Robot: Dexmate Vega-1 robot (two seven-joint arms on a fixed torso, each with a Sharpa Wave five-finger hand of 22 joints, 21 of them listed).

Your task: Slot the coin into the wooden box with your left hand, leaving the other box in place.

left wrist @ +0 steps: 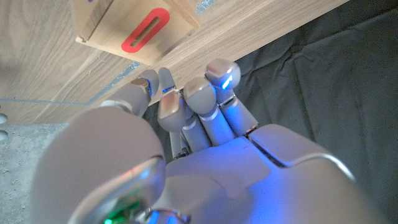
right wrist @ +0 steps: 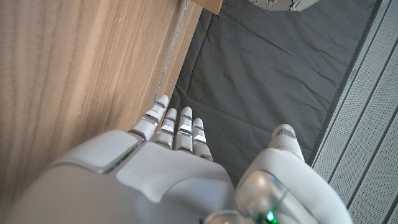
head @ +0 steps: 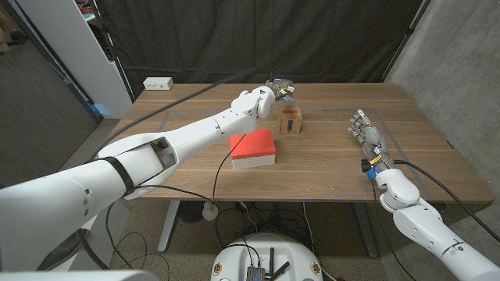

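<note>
Head view, wooden box [head: 291, 121], red-topped box [head: 252, 149]

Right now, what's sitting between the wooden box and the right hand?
Nothing: in the head view, only bare table lies between the wooden box and the right hand.

The left hand [left wrist: 186, 118] had its fingers curled in, near a wooden box [left wrist: 134, 25] with a red-rimmed slot [left wrist: 145, 30] on the table [left wrist: 56, 81].
</note>
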